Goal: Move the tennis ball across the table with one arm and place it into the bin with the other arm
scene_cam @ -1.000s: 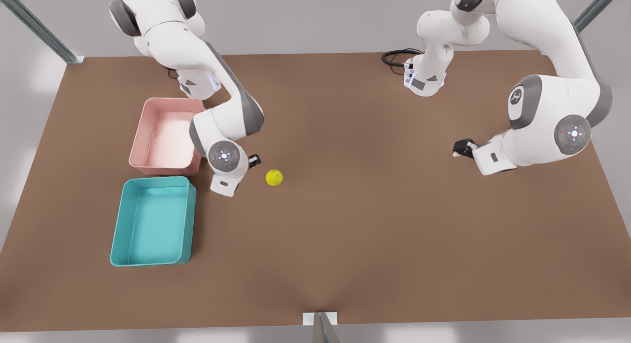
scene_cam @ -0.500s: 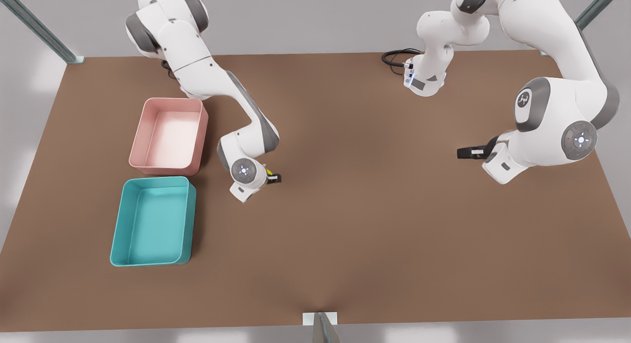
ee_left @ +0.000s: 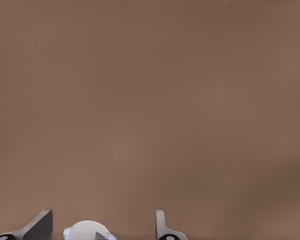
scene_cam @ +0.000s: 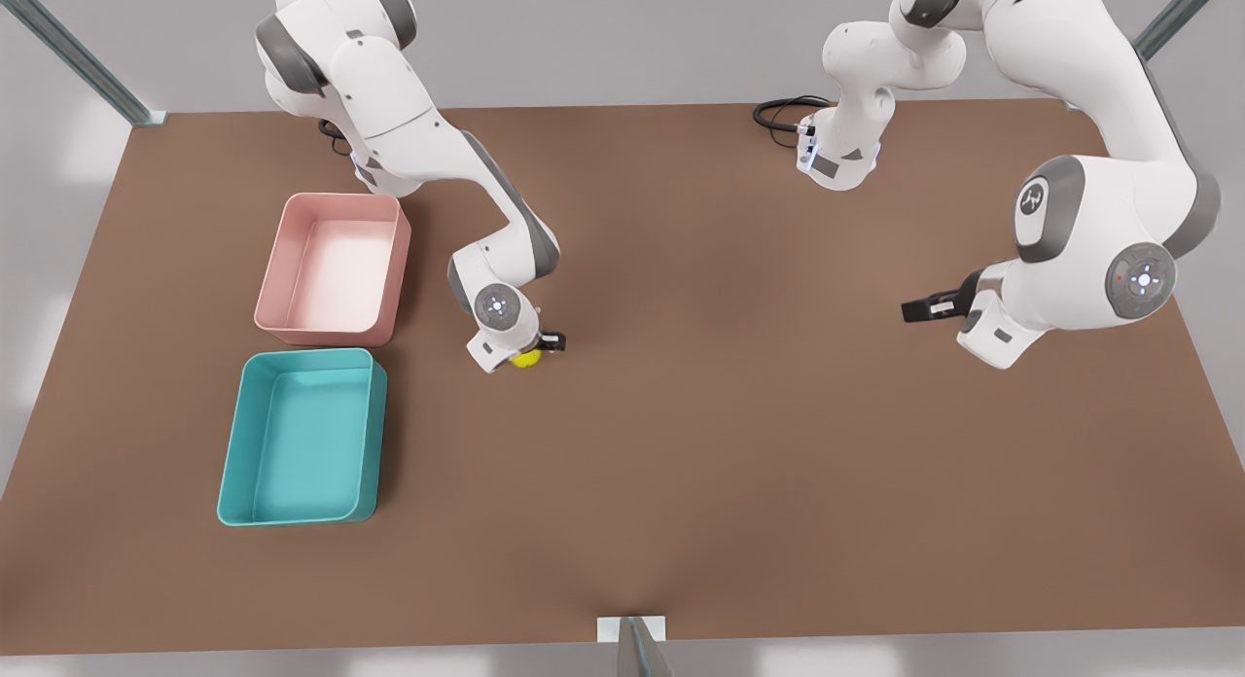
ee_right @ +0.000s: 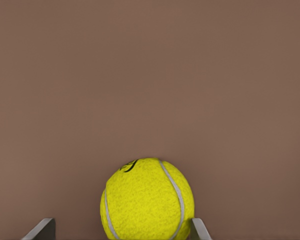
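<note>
Nearest the camera, in the lower left of the front view, the bin (scene_cam: pixel 302 439) sits on the table (scene_cam: pixel 739 463), teal and holding nothing, with the pink tray (scene_cam: pixel 333 268) just above it in the frame, the two close together. Right of the trays, left of frame centre, the right gripper (scene_cam: pixel 533 352) is lowered over the tennis ball (scene_cam: pixel 526 359), which rests on the table well apart from the bin. The right wrist view shows the tennis ball (ee_right: pixel 147 199) between the spread fingers (ee_right: pixel 40 228), one fingertip at its edge and the other standing off with a gap, so the jaws are parted and not gripping it. At the right of the front view the left gripper (scene_cam: pixel 924 308) waits above bare table, its fingers (ee_left: pixel 162 226) apart with nothing between them. At the upper centre, a black cable (scene_cam: pixel 781 113) lies coiled by the arm base
</note>
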